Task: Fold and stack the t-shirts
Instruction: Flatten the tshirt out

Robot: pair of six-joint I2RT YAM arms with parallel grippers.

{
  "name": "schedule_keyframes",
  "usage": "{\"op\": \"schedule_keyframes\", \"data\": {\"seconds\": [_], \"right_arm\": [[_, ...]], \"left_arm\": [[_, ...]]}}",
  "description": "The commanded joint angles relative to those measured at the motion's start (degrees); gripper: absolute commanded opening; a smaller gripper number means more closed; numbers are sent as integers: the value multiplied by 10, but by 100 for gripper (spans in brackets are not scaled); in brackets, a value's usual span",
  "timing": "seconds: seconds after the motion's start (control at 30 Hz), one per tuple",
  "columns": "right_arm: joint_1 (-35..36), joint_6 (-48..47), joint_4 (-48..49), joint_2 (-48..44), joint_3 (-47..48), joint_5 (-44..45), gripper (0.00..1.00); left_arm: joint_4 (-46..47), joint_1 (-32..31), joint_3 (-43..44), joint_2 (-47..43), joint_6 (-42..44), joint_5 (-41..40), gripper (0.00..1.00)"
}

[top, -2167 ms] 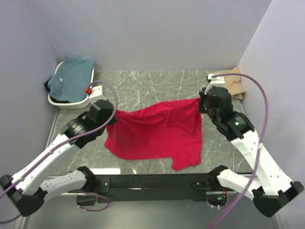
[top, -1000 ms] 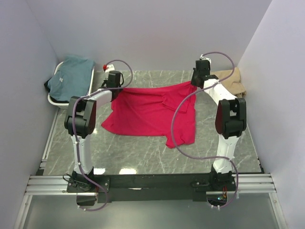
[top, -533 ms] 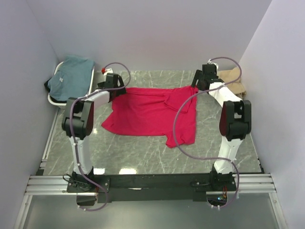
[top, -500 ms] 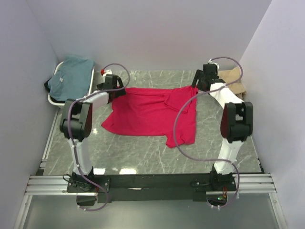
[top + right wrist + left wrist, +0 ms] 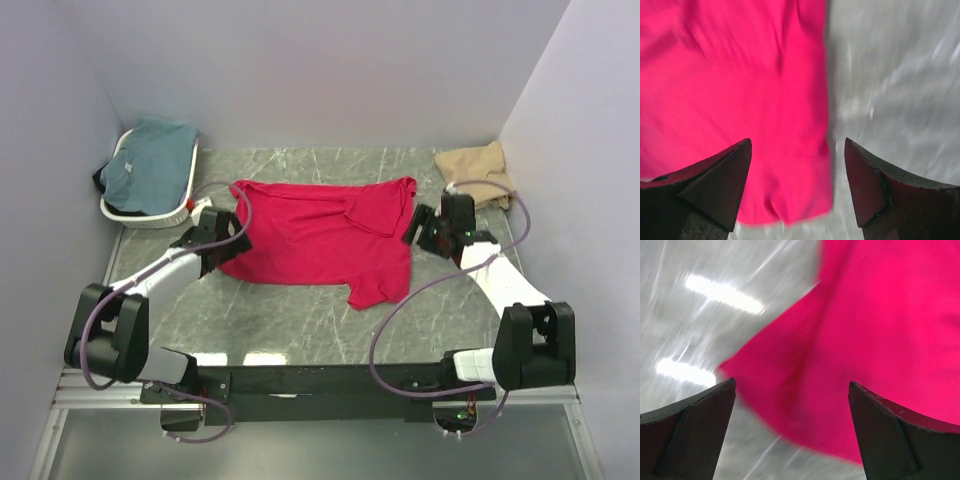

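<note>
The crimson red t-shirt (image 5: 320, 232) lies spread out on the marble table (image 5: 300, 320), with a fold near its right shoulder. My left gripper (image 5: 234, 240) hangs open at the shirt's left edge. In the left wrist view its gripper (image 5: 791, 382) has red cloth (image 5: 880, 330) below and nothing between the fingers. My right gripper (image 5: 414, 228) stands open at the shirt's right edge. In the right wrist view that gripper (image 5: 797, 140) hovers over the red hem (image 5: 740, 75). The tan t-shirt (image 5: 478, 172) sits folded at the back right. The teal t-shirt (image 5: 150, 158) lies in the basket.
The white oval basket (image 5: 150, 216) stands at the back left corner against the wall. Walls close in the table on the left, back and right. Purple cables loop from both arms. Bare marble (image 5: 895, 75) shows right of the red hem.
Both grippers have opened and let go of the red shirt's far corners. Both arms have drawn back toward the near side. The shirt now rests flat on the table.
</note>
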Motion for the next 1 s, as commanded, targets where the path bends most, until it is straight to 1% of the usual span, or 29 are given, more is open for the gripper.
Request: {"op": "schedule_keyframes", "data": {"seconds": [0.0, 0.13, 0.37, 0.57, 0.73, 0.8, 0.9, 0.93, 0.97], "right_arm": [[-1, 43, 26, -57, -78, -74, 80], [0, 60, 44, -82, -125, -80, 79], [-1, 61, 50, -79, -145, -74, 79], [-5, 77, 74, -62, -166, -76, 73], [-12, 86, 84, -51, -180, -93, 71], [-11, 89, 91, -44, -188, -107, 70], [-12, 95, 106, -36, -200, -131, 64], [-12, 100, 111, -32, -207, -141, 55], [-11, 100, 121, -31, -208, -148, 48]], "left_arm": [[-23, 0, -44, -54, -35, -11, 100], [-24, 0, -62, -64, -44, -25, 100], [-27, 2, -62, -34, -65, -72, 100], [-13, 7, -66, 10, -74, -64, 99], [-10, 12, -51, 32, -66, -55, 99], [-6, 17, -44, 39, -62, -52, 96], [1, 23, -37, 54, -54, -41, 86], [2, 23, -36, 61, -51, -37, 79], [2, 23, -34, 64, -51, -36, 74]]}}
